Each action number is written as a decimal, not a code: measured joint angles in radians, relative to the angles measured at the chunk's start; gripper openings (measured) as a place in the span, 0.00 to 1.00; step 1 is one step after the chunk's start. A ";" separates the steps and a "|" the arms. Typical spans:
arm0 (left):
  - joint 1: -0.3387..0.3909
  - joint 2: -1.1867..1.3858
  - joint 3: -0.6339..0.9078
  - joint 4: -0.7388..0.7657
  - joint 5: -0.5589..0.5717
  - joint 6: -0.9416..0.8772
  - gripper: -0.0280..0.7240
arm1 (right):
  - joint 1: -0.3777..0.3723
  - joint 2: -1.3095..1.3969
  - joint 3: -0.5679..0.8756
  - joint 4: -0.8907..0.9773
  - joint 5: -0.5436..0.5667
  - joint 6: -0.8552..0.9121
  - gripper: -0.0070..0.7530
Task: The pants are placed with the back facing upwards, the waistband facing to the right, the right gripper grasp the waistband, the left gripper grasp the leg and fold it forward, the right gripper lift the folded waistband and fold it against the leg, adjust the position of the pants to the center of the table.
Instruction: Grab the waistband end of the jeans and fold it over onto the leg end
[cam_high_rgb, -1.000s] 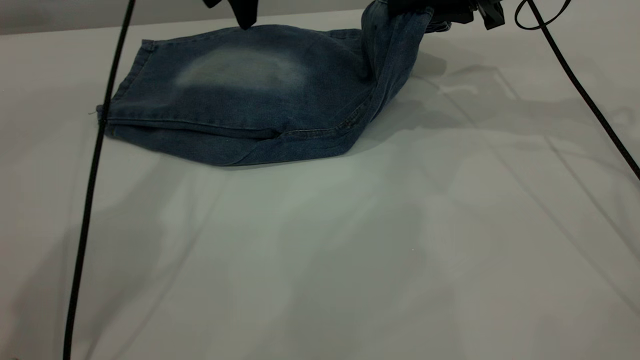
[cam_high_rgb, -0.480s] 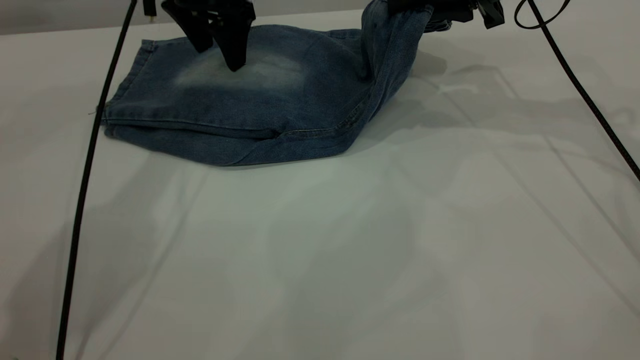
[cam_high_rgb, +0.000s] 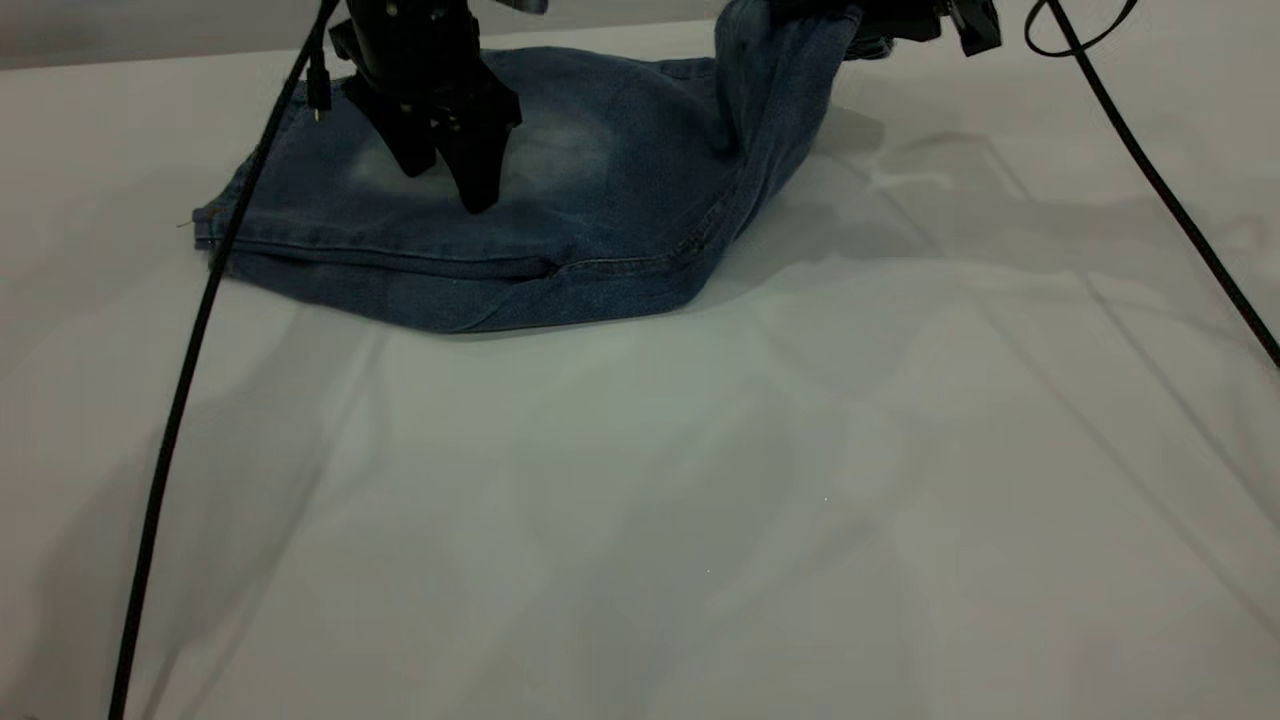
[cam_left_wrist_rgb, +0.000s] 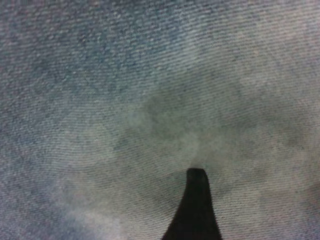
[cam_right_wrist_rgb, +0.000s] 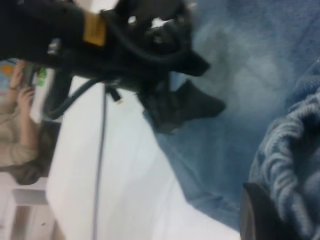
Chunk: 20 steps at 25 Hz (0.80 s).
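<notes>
The pants lie folded lengthwise at the far side of the tabletop. The left hand, its fingers spread and released, hovers over the pale faded patch. The right hand is clenched on the waistband, holding that end raised off the cloth.

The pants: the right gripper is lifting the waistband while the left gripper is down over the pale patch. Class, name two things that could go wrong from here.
1. The left gripper is low over the pants; the waistband, folded leftward, might land on it.
2. The right gripper holds bunched fabric, so the fold may land crooked or slip free.
</notes>
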<state>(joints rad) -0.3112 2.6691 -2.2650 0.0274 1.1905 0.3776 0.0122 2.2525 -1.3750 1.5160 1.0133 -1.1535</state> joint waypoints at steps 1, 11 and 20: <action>0.000 0.004 -0.001 0.000 0.001 0.000 0.77 | 0.002 -0.004 0.000 0.010 0.010 0.000 0.11; 0.000 0.012 -0.003 0.000 -0.002 0.001 0.77 | 0.075 -0.098 -0.033 0.032 0.011 0.015 0.11; 0.000 0.013 -0.001 -0.002 -0.002 0.000 0.77 | 0.180 -0.098 -0.046 0.071 -0.023 0.023 0.11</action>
<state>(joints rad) -0.3112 2.6823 -2.2664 0.0256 1.1884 0.3777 0.1925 2.1548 -1.4214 1.5870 0.9903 -1.1307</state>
